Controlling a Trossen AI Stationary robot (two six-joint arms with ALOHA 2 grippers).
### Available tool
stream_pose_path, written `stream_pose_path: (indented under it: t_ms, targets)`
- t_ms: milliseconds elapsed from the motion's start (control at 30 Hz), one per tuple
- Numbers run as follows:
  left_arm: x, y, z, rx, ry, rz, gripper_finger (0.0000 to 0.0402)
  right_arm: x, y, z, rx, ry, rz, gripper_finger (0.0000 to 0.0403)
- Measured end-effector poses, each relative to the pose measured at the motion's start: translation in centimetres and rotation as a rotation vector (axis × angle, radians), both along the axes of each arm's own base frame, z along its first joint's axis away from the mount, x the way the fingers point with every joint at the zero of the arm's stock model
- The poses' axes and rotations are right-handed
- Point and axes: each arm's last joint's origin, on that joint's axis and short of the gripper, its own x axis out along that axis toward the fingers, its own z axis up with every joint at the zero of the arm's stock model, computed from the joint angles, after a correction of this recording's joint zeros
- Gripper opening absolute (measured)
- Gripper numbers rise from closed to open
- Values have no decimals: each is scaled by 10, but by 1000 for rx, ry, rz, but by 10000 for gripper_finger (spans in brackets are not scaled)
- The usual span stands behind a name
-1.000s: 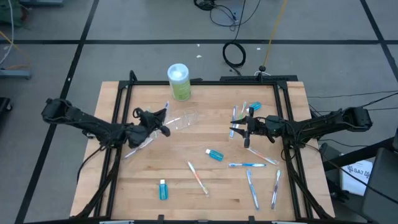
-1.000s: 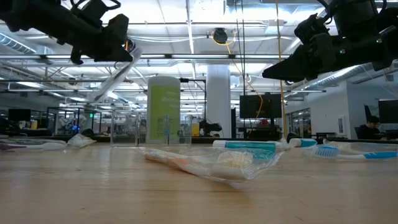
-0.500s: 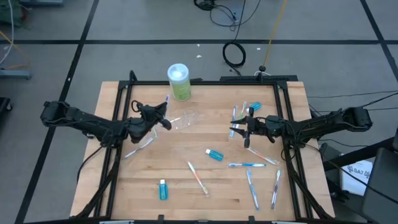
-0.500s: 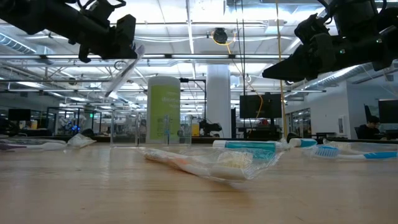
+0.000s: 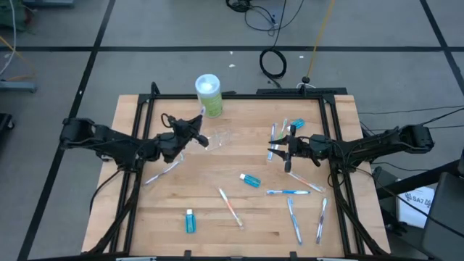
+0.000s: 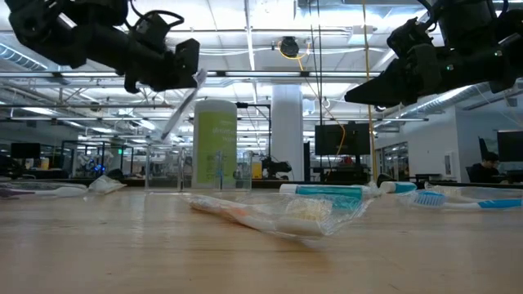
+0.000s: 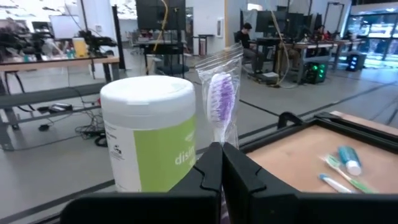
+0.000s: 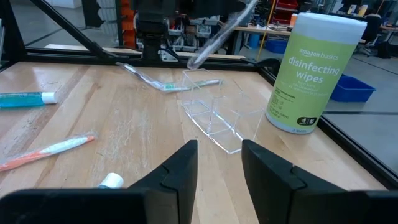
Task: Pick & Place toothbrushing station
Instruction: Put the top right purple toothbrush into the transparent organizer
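A toothbrush with purple bristles in a clear wrapper (image 7: 221, 99) is in my left gripper (image 5: 194, 135), which is shut on it above the table's far left part, just left of the clear holder (image 5: 221, 136). The holder stands upright on the wood (image 8: 214, 115). My right gripper (image 5: 272, 150) hangs open with nothing between its fingers, right of the holder. Several wrapped toothbrushes (image 5: 230, 206) and blue white-capped tubes (image 5: 250, 180) lie flat on the table. My left gripper pinches the wrapped toothbrush between its two fingers on the handle just behind the head (image 7: 219, 142). The fingers come level from the table's left. The head stands out past the fingertips. The brush (image 6: 180, 110) is lifted clear of the table and slants.
A green wipes container with a white lid (image 5: 209, 94) stands at the far edge, close behind the holder. One toothbrush (image 5: 163, 172) lies under my left arm. More brushes (image 5: 293, 220) and a tube (image 5: 190, 220) lie toward the near edge. A black frame (image 5: 138, 145) borders the table.
My left gripper has carried the wrapped toothbrush toward the table's right and far side, closing on the holder and the green container, and has turned somewhat. The brush stays clear of the table and now hangs steeper. My right arm has kept still.
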Motion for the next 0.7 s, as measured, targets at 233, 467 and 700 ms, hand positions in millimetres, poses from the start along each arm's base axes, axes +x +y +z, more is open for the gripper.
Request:
stream_pose_path:
  t_ms: [233, 467, 700]
  targets:
    - [5, 3, -12, 1, 41, 23, 1, 0, 0, 0, -18, 4, 3, 116]
    - [8, 3, -21, 2, 86, 51, 1, 0, 0, 0, -21, 4, 3, 116]
    - [11, -3, -34, -6, 134, 73, 1, 0, 0, 0, -21, 4, 3, 116]
